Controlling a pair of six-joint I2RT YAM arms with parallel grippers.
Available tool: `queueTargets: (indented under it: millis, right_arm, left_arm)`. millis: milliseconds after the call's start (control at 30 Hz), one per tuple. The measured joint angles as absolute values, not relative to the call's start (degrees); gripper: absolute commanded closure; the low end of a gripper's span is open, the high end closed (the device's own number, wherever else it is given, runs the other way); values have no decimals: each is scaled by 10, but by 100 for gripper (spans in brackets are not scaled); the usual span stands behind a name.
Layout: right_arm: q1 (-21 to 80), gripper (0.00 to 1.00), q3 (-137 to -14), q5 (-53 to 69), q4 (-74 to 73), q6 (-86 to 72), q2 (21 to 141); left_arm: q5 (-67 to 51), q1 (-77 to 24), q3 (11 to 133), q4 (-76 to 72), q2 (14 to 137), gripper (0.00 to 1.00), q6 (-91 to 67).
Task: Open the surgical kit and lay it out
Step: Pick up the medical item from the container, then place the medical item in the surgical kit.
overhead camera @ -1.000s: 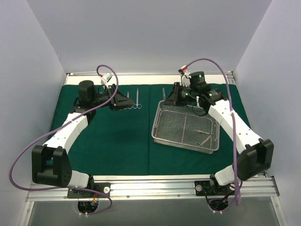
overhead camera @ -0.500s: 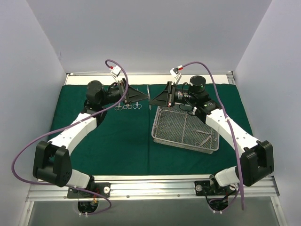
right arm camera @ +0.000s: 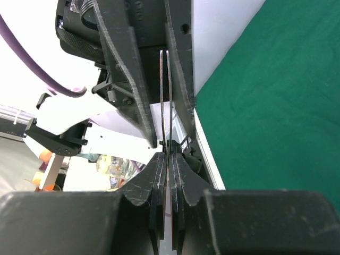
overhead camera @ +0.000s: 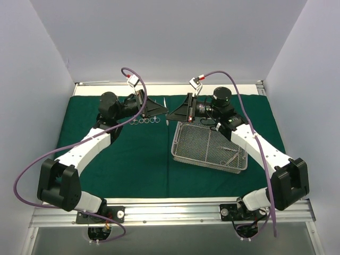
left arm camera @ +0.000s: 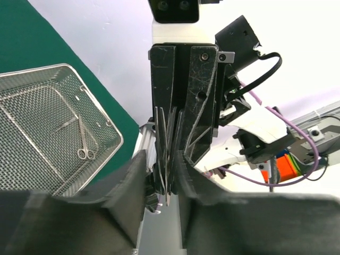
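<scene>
Handover mid-air: right gripper [right arm camera: 169,158] pinches the tweezers [right arm camera: 164,101]; left gripper [left arm camera: 161,159] straddles them, part-spread. Close your left fully before you release right.

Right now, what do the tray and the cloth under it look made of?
The wire-mesh tray: bright silvery metal, probably steel, seen in its open grid and shiny rim. The green drape: matte fabric, likely woven cloth; a fold line, no glare.

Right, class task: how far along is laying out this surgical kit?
Done: the green drape lies spread, the mesh tray sits on it, and scissor-like instruments are lined up near the far edge. In hand: the right tool grips a steel instrument, with the left tool open around it. Left: the loose instruments inside the tray.
</scene>
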State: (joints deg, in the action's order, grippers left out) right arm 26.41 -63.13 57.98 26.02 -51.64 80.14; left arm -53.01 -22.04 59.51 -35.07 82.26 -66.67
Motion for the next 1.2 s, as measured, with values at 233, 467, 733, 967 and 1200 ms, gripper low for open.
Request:
queueTargets:
  millis: [233, 467, 733, 967, 1200]
  right_arm:
    - [263, 54, -635, 573, 246, -514, 805]
    - [232, 40, -754, 424, -60, -335, 850]
    - [169, 39, -770, 295, -256, -236, 882]
    - [126, 39, -815, 260, -343, -206, 914]
    - [90, 39, -846, 242, -371, -190, 925]
  left_arm:
    - [-546, -211, 595, -375, 828, 98, -683]
    - [-485, -111, 733, 21, 857, 98, -427]
    - [-287, -75, 1017, 402, 1045, 98, -139]
    - [-190, -64, 1097, 512, 1207, 98, -82]
    - [-162, -45, 1214, 562, 1337, 98, -76]
